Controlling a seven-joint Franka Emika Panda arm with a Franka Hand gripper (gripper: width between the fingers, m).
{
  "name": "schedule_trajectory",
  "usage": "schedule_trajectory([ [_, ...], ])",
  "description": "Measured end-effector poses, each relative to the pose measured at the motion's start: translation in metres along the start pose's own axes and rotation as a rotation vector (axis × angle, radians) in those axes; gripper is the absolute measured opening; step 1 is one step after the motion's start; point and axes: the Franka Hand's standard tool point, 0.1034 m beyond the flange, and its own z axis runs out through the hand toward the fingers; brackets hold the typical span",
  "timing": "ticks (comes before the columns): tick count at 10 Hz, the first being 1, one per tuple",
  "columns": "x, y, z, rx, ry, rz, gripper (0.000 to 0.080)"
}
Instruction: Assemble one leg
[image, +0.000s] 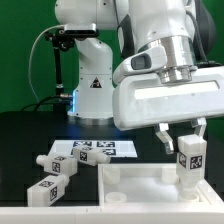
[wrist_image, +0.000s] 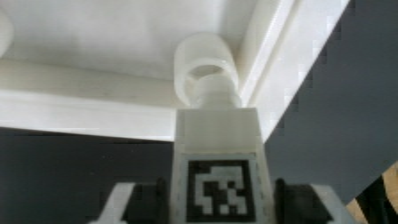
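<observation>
My gripper (image: 190, 150) is shut on a leg (image: 191, 160), a white square peg with tag stickers, and holds it upright over the right part of the large flat white panel (image: 140, 185). In the wrist view the leg (wrist_image: 217, 150) sits between my fingers (wrist_image: 135, 200), its narrower round end (wrist_image: 208, 75) pointing at the panel's raised rim corner (wrist_image: 267, 60). Whether the end touches the panel I cannot tell. Three more legs lie on the table at the exterior view's left: one (image: 56, 163), one (image: 44, 189) and one (image: 84, 152).
The marker board (image: 100, 148) lies on the black table behind the panel. The robot's base (image: 90, 85) stands at the back, before a green wall.
</observation>
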Motion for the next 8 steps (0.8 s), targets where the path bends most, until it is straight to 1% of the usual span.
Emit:
schedule_trajectory([
  [1,-0.003,0.004,0.005,-0.003,0.005,0.001,0.0284],
  [4,0.001,0.006,0.007,-0.009,0.039,-0.004,0.0284],
  [7,-0.005,-0.003,0.013,-0.004,0.044,-0.013,0.0284],
  [8,-0.006,-0.004,0.015,-0.005,0.048,-0.012,0.0284],
])
